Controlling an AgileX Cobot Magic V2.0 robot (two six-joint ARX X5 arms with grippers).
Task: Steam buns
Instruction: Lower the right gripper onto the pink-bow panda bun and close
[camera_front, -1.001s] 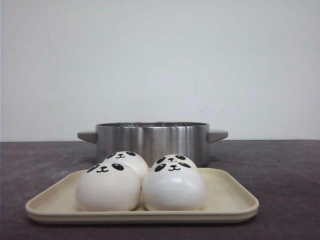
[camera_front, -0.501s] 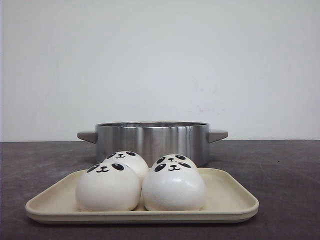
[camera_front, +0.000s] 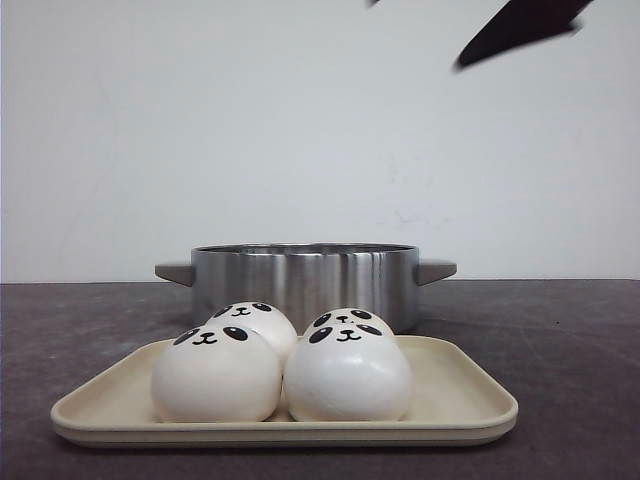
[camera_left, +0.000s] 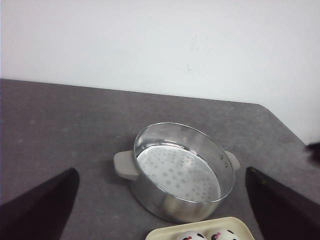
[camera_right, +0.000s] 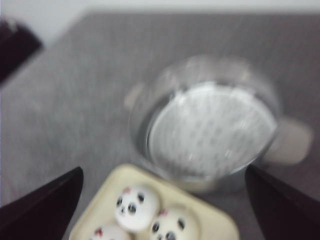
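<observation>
Four buns (camera_front: 282, 362), glossy white with black panda faces, sit clustered on a cream tray (camera_front: 470, 400) on the dark grey worktop (camera_front: 570, 330). Two at the front touch side by side; two sit close behind them. Tray lies at 6 o'clock of a steel steamer pot (camera_front: 305, 280), just beside it. Pot has grey side handles and a perforated plate inside, nothing on it.

Left gripper (camera_left: 160, 210): dark fingers (camera_left: 40, 205) set wide apart, nothing between them, high above the pot and tray. Right gripper (camera_right: 162, 210): fingers (camera_right: 285, 202) likewise spread, nothing held, also high above; that view is blurred. Front view shows a dark arm part (camera_front: 515, 25) at 1 o'clock, against the white wall (camera_front: 200, 130).
</observation>
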